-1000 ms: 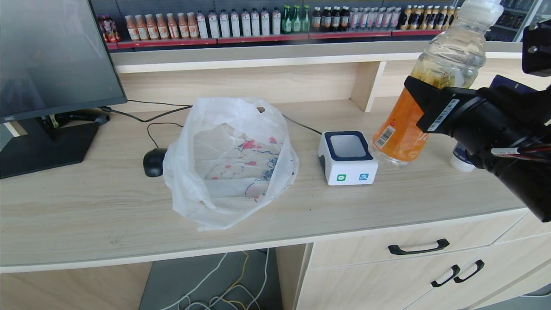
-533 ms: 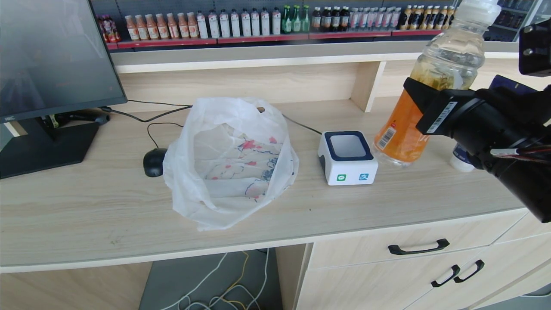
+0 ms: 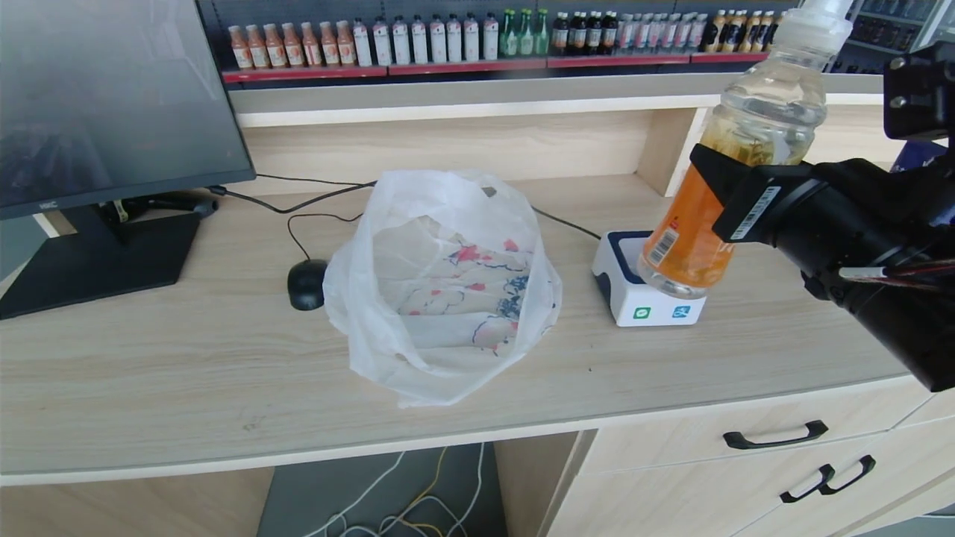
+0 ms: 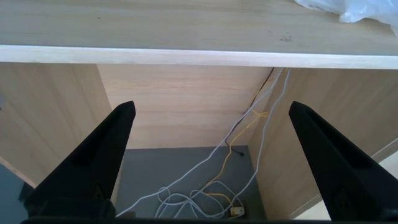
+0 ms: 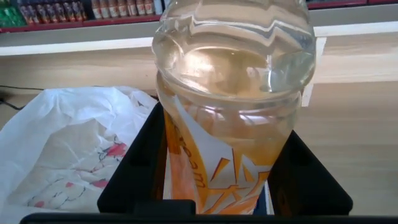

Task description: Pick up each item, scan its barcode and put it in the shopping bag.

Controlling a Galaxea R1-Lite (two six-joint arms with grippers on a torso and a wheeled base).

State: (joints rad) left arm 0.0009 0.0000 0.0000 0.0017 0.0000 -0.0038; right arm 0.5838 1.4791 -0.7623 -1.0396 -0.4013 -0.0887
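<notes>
The shopping bag (image 3: 440,283) is set mid-tabletop (image 3: 186,373), flanked by the mouse (image 3: 306,285) on its left and, on its right, the scanner (image 3: 656,309), over which the bottle (image 3: 716,194) is held.

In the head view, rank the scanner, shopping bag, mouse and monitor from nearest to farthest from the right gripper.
1. Scanner, just below the bottle in the right gripper.
2. Shopping bag, mid-counter.
3. Mouse, left of the bag.
4. Monitor, far left.

The right arm (image 3: 858,224) is black and cylindrical, with a white barcode sticker (image 3: 753,212), red and pale cables (image 3: 899,268) and a black bracket (image 3: 921,89) with two silver screws. The left end effector (image 4: 211,109) has two black, tapered fingers (image 4: 93,162).
</notes>
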